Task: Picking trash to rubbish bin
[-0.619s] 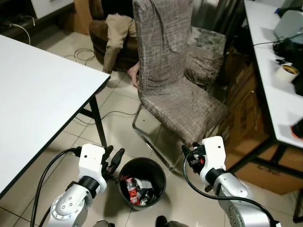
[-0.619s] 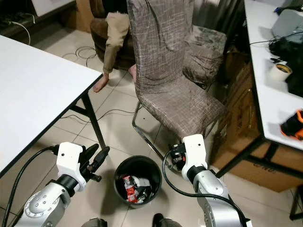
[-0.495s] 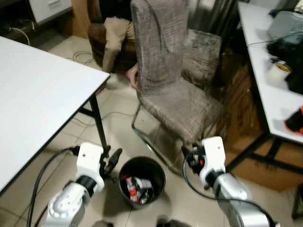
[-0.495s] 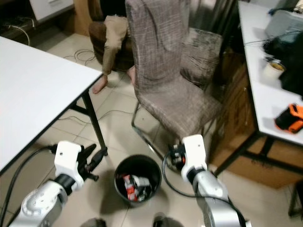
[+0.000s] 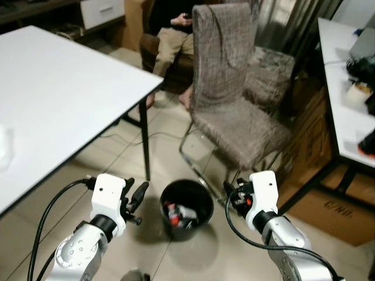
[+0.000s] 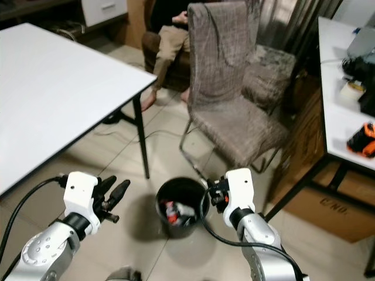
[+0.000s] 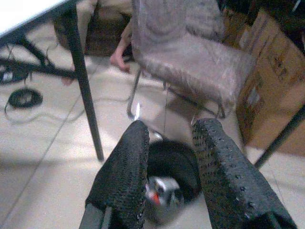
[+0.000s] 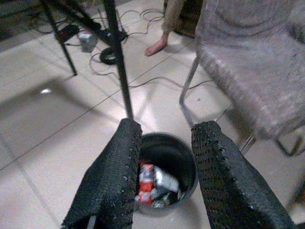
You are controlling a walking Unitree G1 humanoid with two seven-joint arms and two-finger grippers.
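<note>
Apparently empty, both hands [image 5: 138,196] [image 5: 232,196] parted beside the bin [image 8: 188,157], trash [image 8: 153,183] inside.

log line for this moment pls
left gripper: open, empty, beside bin | right gripper: open, empty | round black plastic rubbish bin: upright on tiled floor, holds trash | person seated behind chair

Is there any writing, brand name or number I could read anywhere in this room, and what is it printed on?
Cardboard box under the right-hand table: dark printed letters on its side, reading "C/NO.".
Cardboard box in the left wrist view: printed marks on its face, too blurred to read.
Trash in the rubbish bin: red and white wrappers, any print too small to read.
Nothing else carries legible text.
</note>
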